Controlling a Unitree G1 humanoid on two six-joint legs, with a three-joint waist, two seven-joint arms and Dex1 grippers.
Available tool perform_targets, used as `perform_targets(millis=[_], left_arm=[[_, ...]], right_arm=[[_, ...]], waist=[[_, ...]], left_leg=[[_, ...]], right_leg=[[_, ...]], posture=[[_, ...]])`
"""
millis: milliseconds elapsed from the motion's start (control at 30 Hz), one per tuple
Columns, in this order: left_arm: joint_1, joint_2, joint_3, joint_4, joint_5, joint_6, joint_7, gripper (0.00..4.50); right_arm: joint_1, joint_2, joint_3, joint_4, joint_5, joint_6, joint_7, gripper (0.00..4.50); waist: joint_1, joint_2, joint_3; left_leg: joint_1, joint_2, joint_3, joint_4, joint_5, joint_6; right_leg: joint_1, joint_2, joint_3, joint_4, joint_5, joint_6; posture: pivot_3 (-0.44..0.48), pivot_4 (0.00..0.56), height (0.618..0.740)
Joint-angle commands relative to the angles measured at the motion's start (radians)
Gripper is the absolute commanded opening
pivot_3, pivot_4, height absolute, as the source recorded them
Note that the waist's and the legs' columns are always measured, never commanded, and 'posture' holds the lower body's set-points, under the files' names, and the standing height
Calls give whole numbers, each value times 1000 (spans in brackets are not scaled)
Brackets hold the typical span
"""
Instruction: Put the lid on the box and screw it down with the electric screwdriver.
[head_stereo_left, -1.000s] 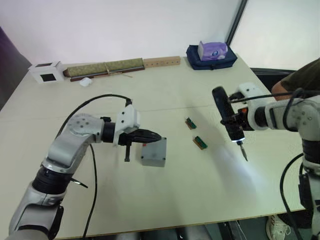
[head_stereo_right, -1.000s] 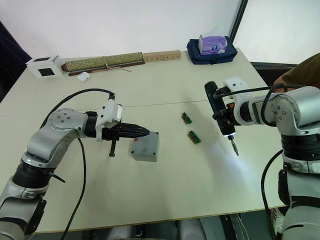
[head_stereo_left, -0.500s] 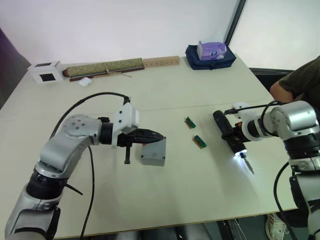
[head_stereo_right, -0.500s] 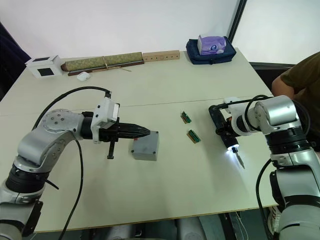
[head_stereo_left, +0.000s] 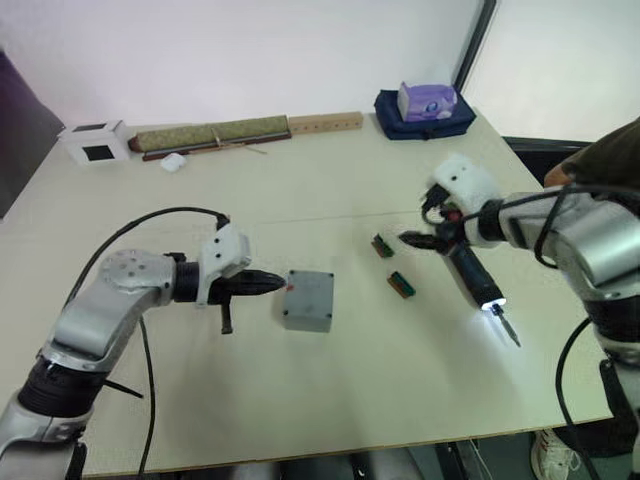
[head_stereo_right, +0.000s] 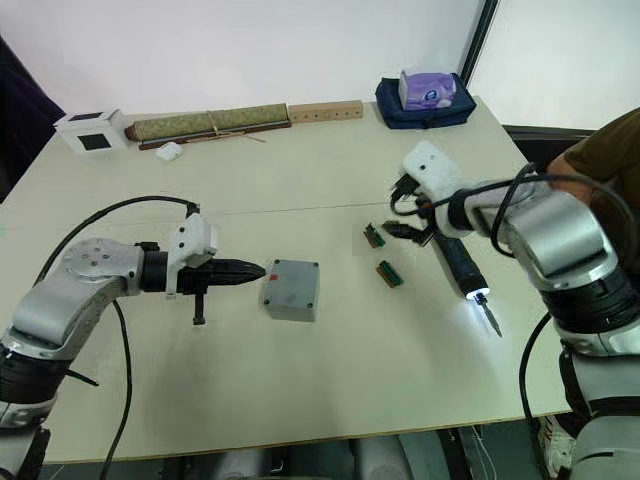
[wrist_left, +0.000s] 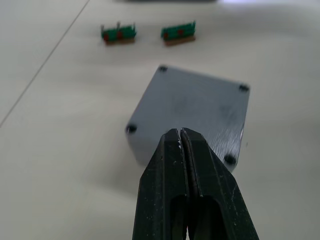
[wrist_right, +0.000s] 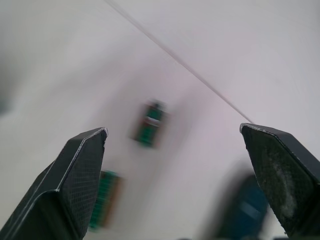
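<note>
Fingers pressed together on the left gripper (head_stereo_right: 252, 271) just beside the box (head_stereo_right: 292, 290), lid (wrist_left: 200, 109) on and looking done, while the right gripper (head_stereo_right: 404, 229) spreads wide, the electric screwdriver (head_stereo_right: 458, 266) lying lit on the surface (head_stereo_right: 330, 180) well right of the box.

A: Centre of tabletop (head_stereo_left: 330, 390)?
B: One box (head_stereo_left: 307, 300), lid (head_stereo_left: 310, 289) on. Left pincer (head_stereo_left: 270, 283) at its 9 o'clock, fingers together, tips just beside it.

A: To 3 o'clock?
B: Two green boards (head_stereo_left: 391, 264); then the electric screwdriver (head_stereo_left: 474, 276) lying flat, tip lit. Right pincer (head_stereo_left: 418, 241) spread wide at its butt end.
</note>
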Motion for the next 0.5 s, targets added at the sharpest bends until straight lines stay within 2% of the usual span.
perform_targets(millis=[33,167,300,500], left_arm=[[6,-26,-25,37,31,-39,6,0],[9,-48,-55,58,64,-60,10,0],[-11,-78,-79,88,94,-77,19,0],[-59,-128,-116,160,146,-116,26,0]], right_arm=[[88,79,14,-101,25,-17,-4,3360],[159,133,78,-111,-27,-44,-22,2001],[177,194,100,-111,-22,-35,-22,118],[168,239,112,-127,-6,15,-11,19]], waist=[[2,-1,0],[8,0,0],[14,0,0],[20,0,0]], left_leg=[[0,0,0,0,0,0],[0,0,0,1,0,0],[0,0,0,1,0,0],[0,0,-1,1,0,0]], right_leg=[[0,0,0,0,0,0],[0,0,0,1,0,0],[0,0,0,2,0,0],[0,0,0,2,0,0]], posture=[[0,150,740],[0,150,740],[0,150,740],[0,150,740]])
